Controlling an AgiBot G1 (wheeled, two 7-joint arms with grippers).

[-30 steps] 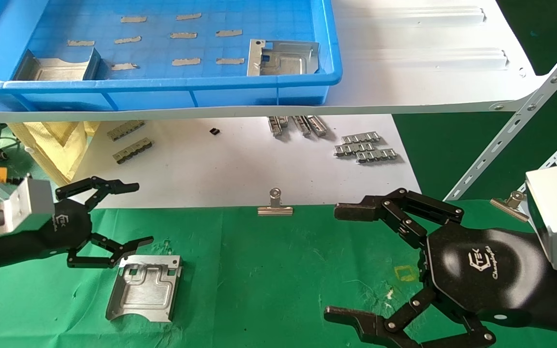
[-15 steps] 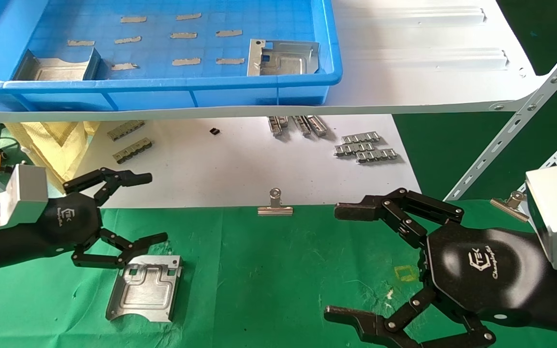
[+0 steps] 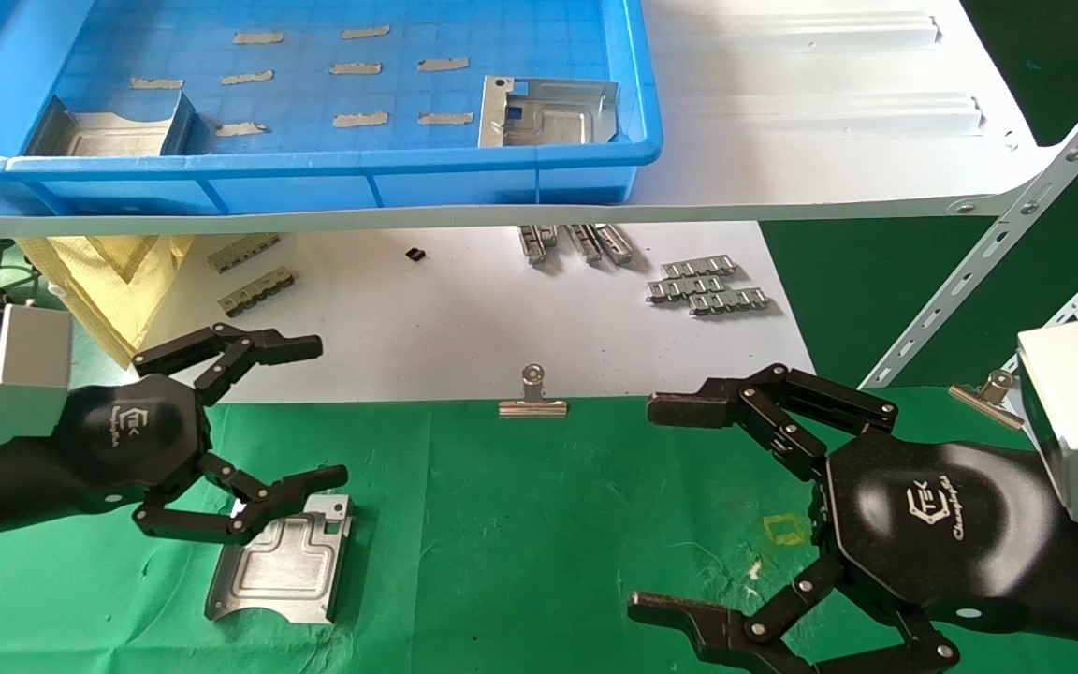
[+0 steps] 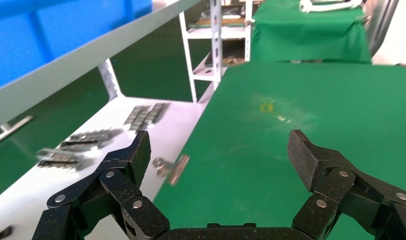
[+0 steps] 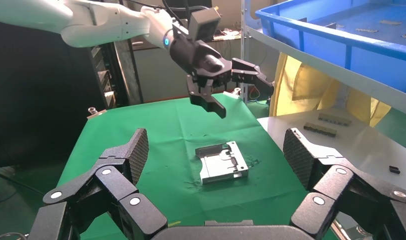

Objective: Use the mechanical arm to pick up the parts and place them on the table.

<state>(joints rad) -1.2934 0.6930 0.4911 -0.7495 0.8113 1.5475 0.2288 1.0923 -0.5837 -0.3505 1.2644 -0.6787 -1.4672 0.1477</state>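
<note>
One silver part [image 3: 282,566] lies flat on the green table [image 3: 539,524] at the front left; the right wrist view also shows this part [image 5: 223,162]. Two more parts [image 3: 544,112] [image 3: 113,131] rest in the blue tray [image 3: 314,173] on the shelf. My left gripper [image 3: 328,412] hovers open and empty high above the far edge of the lying part; its lower finger overlaps that edge in the head view. In its own view the left gripper [image 4: 221,150] holds nothing. My right gripper [image 3: 642,508] stands open and empty over the cloth at the right.
The white shelf [image 3: 829,187] overhangs the back, with slanted struts [image 3: 988,262] at the right. Ridged metal strips [image 3: 707,285] [image 3: 254,276] lie on the white sheet. Binder clips [image 3: 532,398] [image 3: 988,393] sit at the cloth's far edge. A yellow square [image 3: 787,529] marks the cloth.
My left gripper has shifted right and lifted, staying open, and its lower finger now crosses the plate's far edge. The plate and the right arm have not moved.
</note>
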